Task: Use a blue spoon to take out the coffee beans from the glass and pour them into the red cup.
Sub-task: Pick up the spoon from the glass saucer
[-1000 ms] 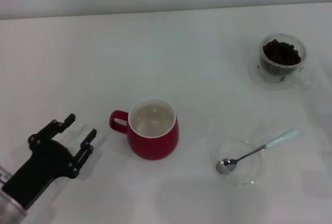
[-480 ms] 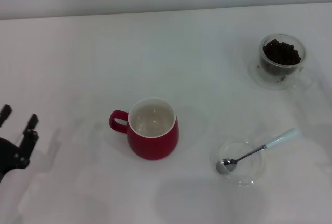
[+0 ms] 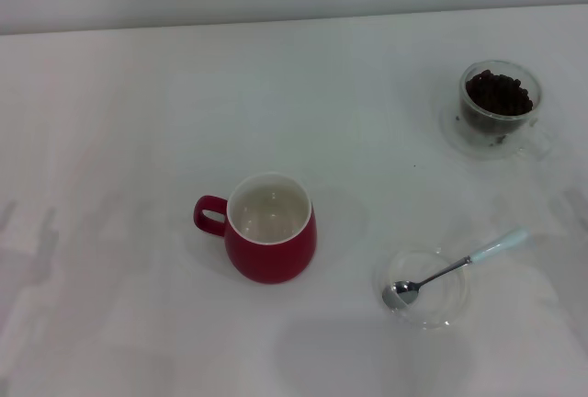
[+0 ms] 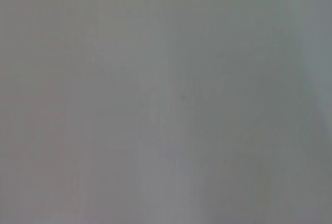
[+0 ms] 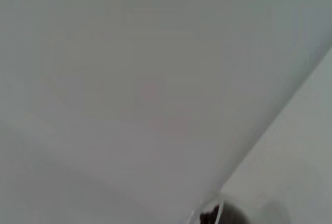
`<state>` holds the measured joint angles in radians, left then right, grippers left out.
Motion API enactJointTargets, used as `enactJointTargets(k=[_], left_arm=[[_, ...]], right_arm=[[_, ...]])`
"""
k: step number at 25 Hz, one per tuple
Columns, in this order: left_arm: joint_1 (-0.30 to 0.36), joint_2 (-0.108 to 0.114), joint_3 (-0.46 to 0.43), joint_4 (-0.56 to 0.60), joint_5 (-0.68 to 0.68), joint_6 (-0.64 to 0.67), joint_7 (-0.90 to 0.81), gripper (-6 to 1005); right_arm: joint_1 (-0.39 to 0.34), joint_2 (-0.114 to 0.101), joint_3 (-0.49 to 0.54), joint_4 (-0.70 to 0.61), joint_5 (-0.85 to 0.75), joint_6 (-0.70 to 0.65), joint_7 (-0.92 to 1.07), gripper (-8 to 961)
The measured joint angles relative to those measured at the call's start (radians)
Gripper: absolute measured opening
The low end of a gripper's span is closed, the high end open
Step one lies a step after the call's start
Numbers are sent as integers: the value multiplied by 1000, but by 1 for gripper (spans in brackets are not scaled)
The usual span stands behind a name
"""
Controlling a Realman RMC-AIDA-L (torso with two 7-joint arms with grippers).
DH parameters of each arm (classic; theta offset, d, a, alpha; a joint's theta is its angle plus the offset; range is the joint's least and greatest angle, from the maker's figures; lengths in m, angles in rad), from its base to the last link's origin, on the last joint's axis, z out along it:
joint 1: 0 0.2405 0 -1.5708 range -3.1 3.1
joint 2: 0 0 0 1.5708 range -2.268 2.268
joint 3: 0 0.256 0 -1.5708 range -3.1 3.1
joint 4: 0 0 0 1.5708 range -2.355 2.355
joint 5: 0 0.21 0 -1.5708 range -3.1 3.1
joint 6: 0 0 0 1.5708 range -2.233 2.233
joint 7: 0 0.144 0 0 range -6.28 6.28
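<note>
The red cup (image 3: 271, 229) stands upright in the middle of the white table, its handle to the left, its white inside empty. The blue spoon (image 3: 457, 268) lies with its metal bowl in a shallow clear dish (image 3: 425, 289) at the front right, its pale blue handle pointing up and right over the rim. The glass (image 3: 500, 107) with the coffee beans (image 3: 498, 94) stands at the far right; its rim also shows in the right wrist view (image 5: 212, 214). Neither gripper is in view.
The white table (image 3: 138, 121) ends at a pale wall at the back. The left wrist view shows only blank grey surface.
My left gripper, open beside the red cup a second ago, has drawn back to the left and out of the head view. The cup, spoon and glass have not moved.
</note>
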<state>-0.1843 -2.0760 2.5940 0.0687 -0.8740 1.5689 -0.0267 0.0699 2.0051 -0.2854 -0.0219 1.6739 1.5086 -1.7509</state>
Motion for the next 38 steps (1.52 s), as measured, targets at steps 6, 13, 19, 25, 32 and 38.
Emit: enactJointTargets(k=[6, 13, 19, 25, 32, 38], left_arm=[[-13, 1, 0, -23, -45, 32, 7, 517], [-32, 2, 0, -38, -57, 41, 9, 518], [-37, 2, 0, -38, -75, 42, 10, 517], [-44, 2, 0, -38, -76, 42, 10, 517], [-50, 1, 3, -38, -73, 42, 10, 517], [-51, -2, 3, -38, -71, 42, 10, 516]], right_arm=[[4, 3, -15, 38, -63, -16, 27, 765], [13, 5, -59, 82, -75, -47, 25, 764], [17, 6, -86, 107, -81, -40, 19, 764], [16, 7, -91, 141, -100, -9, -12, 764], [22, 9, -100, 171, -117, 1, -49, 764], [33, 12, -98, 177, -123, 1, -67, 751]])
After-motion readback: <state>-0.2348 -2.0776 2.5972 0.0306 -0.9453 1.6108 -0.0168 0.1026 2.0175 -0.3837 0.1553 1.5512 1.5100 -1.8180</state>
